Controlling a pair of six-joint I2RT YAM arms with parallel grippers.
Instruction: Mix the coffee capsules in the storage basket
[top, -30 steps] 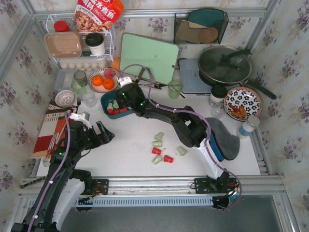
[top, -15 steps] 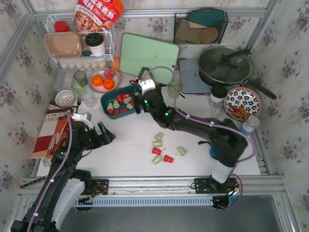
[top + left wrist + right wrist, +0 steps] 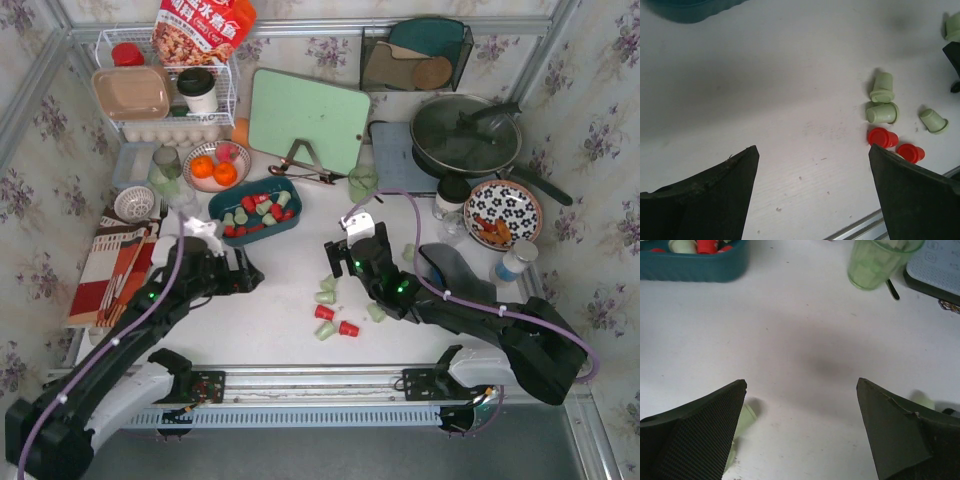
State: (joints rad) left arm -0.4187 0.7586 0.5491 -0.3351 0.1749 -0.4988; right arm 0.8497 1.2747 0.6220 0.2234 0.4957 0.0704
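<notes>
Both left fingers (image 3: 700, 200) and right fingers (image 3: 695, 435) gape empty (mint capsule (image 3: 745, 418) half hidden).

white table (image 3: 280, 322), storage basket (image 3: 270, 231), coffee capsules (image 3: 324, 312)

My left arm (image 3: 190, 278) and right arm (image 3: 470, 305) are black, with white shells near the bases. A lilac cable (image 3: 398, 193) trails along each. Small green lights (image 3: 400, 287) glow. Fingers (image 3: 695, 435) are dark wedges, one cross-hatched.
</notes>
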